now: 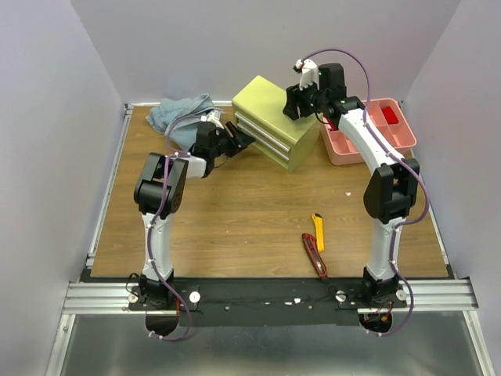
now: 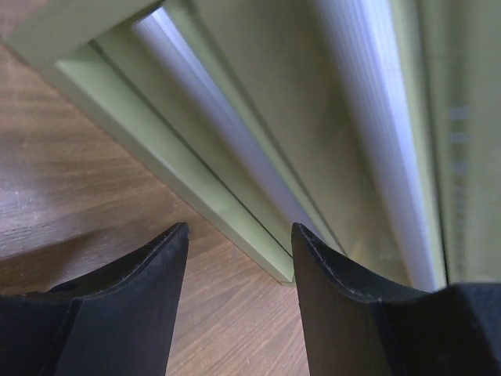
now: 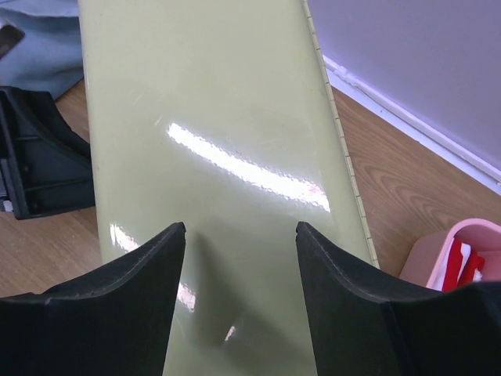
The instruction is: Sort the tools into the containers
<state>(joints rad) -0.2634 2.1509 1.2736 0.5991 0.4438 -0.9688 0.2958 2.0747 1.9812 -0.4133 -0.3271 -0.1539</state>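
Left gripper point(image 1: 239, 135) sits at the front of the yellow-green chest point(image 1: 270, 106), its fingers apart and empty, level with the stacked drawers point(image 1: 270, 142). The right gripper point(image 1: 301, 98) hovers over the chest's glossy lid, also spread and holding nothing.

The chest stands toward 12 o'clock on the table point(image 1: 235, 211). The yellow utility knife point(image 1: 318, 232) and the red-black utility knife point(image 1: 315, 256) lie near each other at about 5 o'clock.

The chest looks like stiff, heavy sheet metal with a slick top, so pressing down on it probably steadies it better than pinching. Each drawer's silvery lip point(image 2: 235, 149) seems the only purchase for pulling. Both knives appear light and rigid, best taken across mid-body.

No pliers show anywhere. I cannot tell whether the drawers hold anything; they appear shut. The left wrist view is too close and blurred to say which lip lies between the fingers. The right arm partly covers a pink tray point(image 1: 395, 141) at 2 o'clock, leaving a red item point(image 1: 389, 115) inside unidentifiable. A cloth point(image 1: 176, 110) lies at 11 o'clock.
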